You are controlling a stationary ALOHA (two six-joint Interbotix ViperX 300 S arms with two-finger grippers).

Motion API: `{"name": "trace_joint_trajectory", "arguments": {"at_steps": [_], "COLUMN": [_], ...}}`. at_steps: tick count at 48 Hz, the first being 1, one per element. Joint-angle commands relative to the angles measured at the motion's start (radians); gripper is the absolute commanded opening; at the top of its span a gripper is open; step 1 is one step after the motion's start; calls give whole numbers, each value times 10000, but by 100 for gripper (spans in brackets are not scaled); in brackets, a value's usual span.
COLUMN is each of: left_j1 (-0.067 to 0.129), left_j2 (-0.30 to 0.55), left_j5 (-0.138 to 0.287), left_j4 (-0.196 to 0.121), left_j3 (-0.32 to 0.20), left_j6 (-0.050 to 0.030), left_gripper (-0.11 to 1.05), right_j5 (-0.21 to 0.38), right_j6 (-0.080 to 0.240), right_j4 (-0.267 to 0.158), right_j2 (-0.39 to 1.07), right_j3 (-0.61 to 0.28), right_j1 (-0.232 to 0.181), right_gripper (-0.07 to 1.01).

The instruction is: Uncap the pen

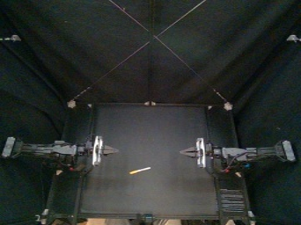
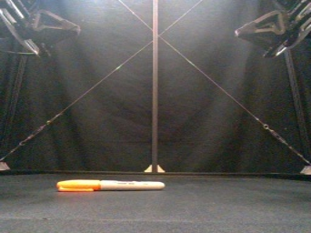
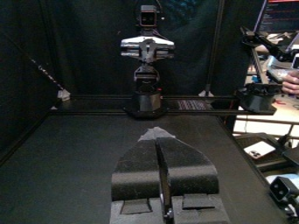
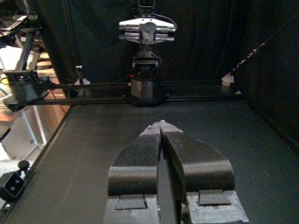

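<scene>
A marker pen [image 1: 140, 170] with an orange cap and a pale barrel lies flat on the black table, a little in front of the middle. In the front view the pen [image 2: 111, 185] rests low and left of centre, cap end pointing left. My left gripper [image 1: 115, 151] rests at the table's left side, jaws shut and empty. My right gripper [image 1: 185, 151] rests at the right side, also shut and empty. Both grippers are held above the table, well apart from the pen. In the left wrist view my left gripper [image 3: 158, 134] faces the right arm [image 3: 145, 52]; the pen is not seen there.
The table's raised rail [image 1: 79, 163] runs along the left and right sides. The black back curtain [image 1: 150, 53] hangs behind the table.
</scene>
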Motion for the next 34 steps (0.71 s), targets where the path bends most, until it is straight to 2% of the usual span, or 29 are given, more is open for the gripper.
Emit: {"name": "trace_joint_trajectory", "arguments": {"at_steps": [1,5,15,20,24,29,34], "left_j1": [-46,-123,-736,-1089,-1335,-1411,-1411], "left_j2": [153,307,1273,1856,2316,2792,3037], "left_j5": [-31,-46,-107,-123,-153,-153,-153], "left_j4": [-77,-184,-199,-261,-399,-552,-675], "left_j3": [31,107,61,61,46,46,46], "left_j6": [-31,-31,-31,-46,-31,-31,-31], "left_gripper": [-6,-5,-2,-2,-2,-2,-2], "right_j5": [-153,-230,-230,-230,-230,-199,-92], "right_j6": [15,31,46,31,-107,-15,46], "right_j4": [-46,-107,-230,-291,-383,-706,-905], "right_j2": [430,1135,4019,5430,6565,7747,8774], "right_j3": [-230,-506,-1733,-2424,-2961,-3574,-4142], "right_j1": [31,46,107,261,476,598,721], "right_gripper": [1,0,0,0,1,6,17]}}
